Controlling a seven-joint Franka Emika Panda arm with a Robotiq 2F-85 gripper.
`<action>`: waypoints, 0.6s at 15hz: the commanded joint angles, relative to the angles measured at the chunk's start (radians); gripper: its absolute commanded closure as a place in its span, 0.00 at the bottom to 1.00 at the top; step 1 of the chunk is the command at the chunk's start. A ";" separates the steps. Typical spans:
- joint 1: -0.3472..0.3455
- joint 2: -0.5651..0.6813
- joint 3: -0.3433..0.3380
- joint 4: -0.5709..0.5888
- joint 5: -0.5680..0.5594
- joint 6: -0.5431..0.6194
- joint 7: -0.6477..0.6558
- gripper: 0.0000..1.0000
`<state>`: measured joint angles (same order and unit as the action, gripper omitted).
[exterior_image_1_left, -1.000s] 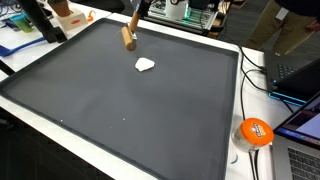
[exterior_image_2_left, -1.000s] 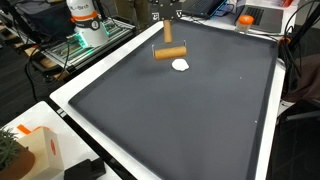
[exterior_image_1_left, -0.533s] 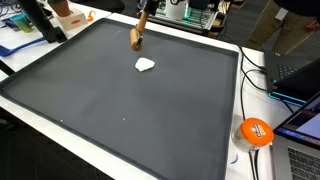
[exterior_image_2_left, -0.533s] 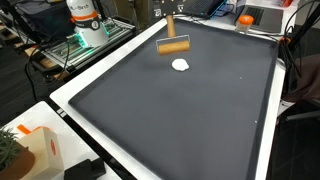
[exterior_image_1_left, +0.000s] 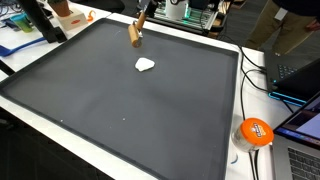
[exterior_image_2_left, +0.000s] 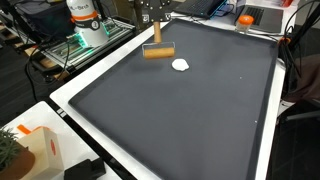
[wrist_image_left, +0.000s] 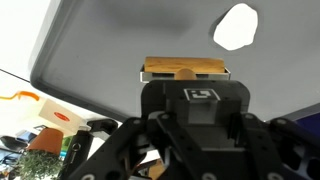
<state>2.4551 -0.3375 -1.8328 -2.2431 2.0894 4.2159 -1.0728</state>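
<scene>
1. Here, in an exterior view, the gripper (exterior_image_1_left: 141, 16) is seen pinched shut on the handle of a wooden tool (exterior_image_1_left: 134, 37), which is held over the mat (exterior_image_1_left: 120, 110) near its far edge.
2. In an exterior view, the wooden tool (exterior_image_2_left: 158, 52) is shown just beside a white scrap (exterior_image_2_left: 180, 65).
3. In the wrist view, the wooden tool (wrist_image_left: 168, 68) is seen crosswise at the fingertips.

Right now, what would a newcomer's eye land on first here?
A wooden T-shaped tool, held by its handle in the shut pincer, hangs over one end of the big dark mat. A small white lump lies alone on the mat, close to the tool.
</scene>
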 joint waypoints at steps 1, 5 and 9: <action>0.000 0.036 0.032 -0.036 -0.017 0.014 -0.055 0.78; 0.002 0.015 0.044 -0.023 -0.009 -0.001 -0.069 0.53; -0.062 -0.042 0.161 -0.052 -0.124 0.006 -0.017 0.78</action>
<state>2.4569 -0.3229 -1.7830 -2.2664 2.0781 4.2126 -1.1468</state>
